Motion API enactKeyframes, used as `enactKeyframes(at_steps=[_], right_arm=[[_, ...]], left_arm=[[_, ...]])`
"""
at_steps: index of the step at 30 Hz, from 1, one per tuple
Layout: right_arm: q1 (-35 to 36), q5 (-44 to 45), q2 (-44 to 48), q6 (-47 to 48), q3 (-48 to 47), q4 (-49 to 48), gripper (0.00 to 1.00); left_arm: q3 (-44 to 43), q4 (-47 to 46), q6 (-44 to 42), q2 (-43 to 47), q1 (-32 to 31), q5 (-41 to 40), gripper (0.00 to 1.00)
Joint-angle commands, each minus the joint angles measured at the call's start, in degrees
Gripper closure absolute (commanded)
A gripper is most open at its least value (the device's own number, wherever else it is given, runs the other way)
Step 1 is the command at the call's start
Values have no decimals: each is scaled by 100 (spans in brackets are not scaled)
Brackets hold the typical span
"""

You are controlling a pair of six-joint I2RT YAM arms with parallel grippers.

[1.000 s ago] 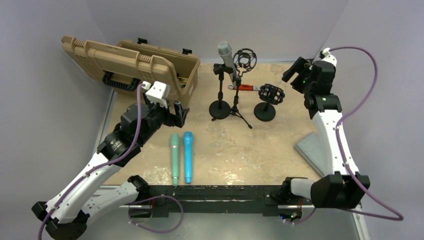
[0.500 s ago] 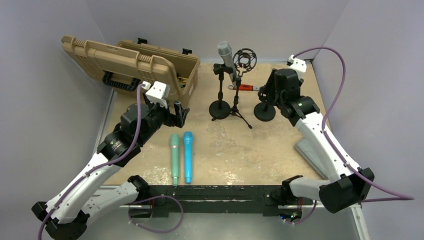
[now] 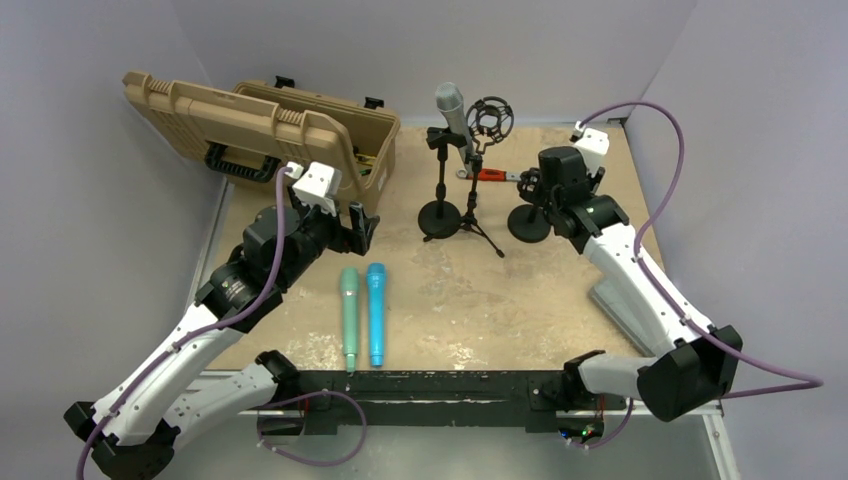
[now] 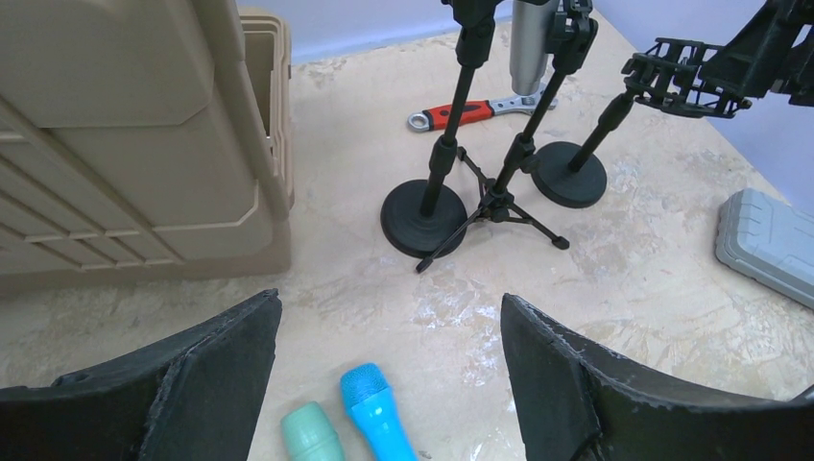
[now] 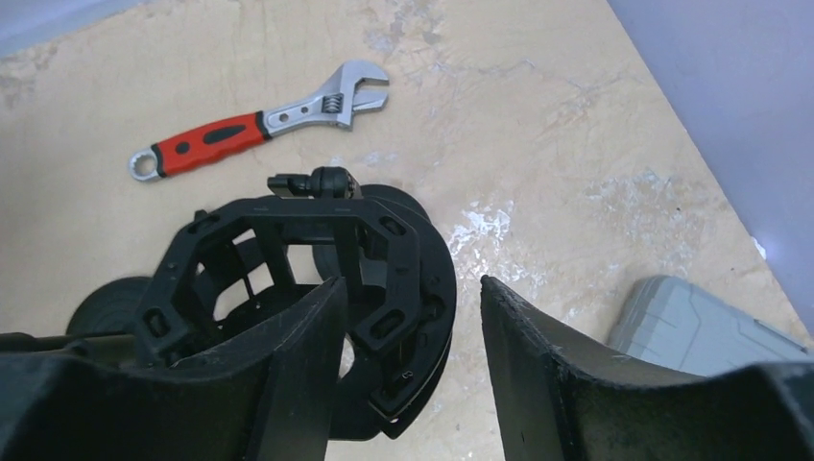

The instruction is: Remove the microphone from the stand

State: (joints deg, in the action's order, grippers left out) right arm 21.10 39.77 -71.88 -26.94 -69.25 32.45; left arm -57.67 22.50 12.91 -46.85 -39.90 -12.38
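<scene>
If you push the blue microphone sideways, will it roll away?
Probably it rolls a bit: the blue microphone is a round tube lying flat. The green microphone lies close beside it and would likely stop it on that side. It looks stiff, not floppy.

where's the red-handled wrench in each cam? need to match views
Top external: wrench far centre, partly hidden behind the mic stands.
Left wrist: wrench top centre, beyond the mic stands.
Right wrist: wrench upper left, past the shock mount.
Shared landmark: gray case, on the right in all three.
</scene>
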Motion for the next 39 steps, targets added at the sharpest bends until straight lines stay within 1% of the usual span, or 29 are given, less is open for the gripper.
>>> enactKeyframes(at_steps=[1, 2, 4, 6, 11, 12, 16, 19, 23, 26, 28, 32, 37, 39], right_arm=[[32, 204, -19, -113, 171, -154, 51], [30, 202, -41, -140, 197, -189, 53], [27, 250, -71, -165, 236, -253, 60], [32, 374, -74, -189, 228, -272, 71], [-5, 914, 13, -148, 200, -513, 87], [-51, 942, 8, -144, 183, -576, 92], [-480, 702, -94, -109, 66, -801, 100], [-978, 483, -243, -82, -73, -935, 100], [-1317, 899, -435, 122, -302, -1169, 100], [-1669, 882, -556, 264, -329, -1465, 100], [-1916, 738, -672, 366, -329, -1673, 100], [-2370, 407, -924, 323, -394, -1789, 100], [-2480, -287, -1017, 376, -359, -1899, 99], [-2479, -629, -1017, 565, -340, -1976, 92]], left_arm=[[-249, -9, 12, -4, -28, -24, 18], [-253, 0, 10, -8, -28, -39, 18], [-262, 1, 10, -17, -27, -13, 18], [-256, -5, 8, -1, -27, -6, 18], [-262, -17, 40, -23, -29, 33, 18], [-258, -19, 49, -33, -27, 53, 18], [-262, 3, 104, -82, -30, 77, 18], [-262, 0, 122, -64, -27, 110, 18], [-248, 0, 116, -25, -27, 84, 18], [-247, -3, 98, -24, -35, 44, 18], [-245, -2, 99, -19, -44, 58, 18], [-246, -8, 98, -51, -61, 49, 18], [-252, 0, 81, -101, -71, 28, 18], [-254, 8, 80, -103, -71, 38, 18]])
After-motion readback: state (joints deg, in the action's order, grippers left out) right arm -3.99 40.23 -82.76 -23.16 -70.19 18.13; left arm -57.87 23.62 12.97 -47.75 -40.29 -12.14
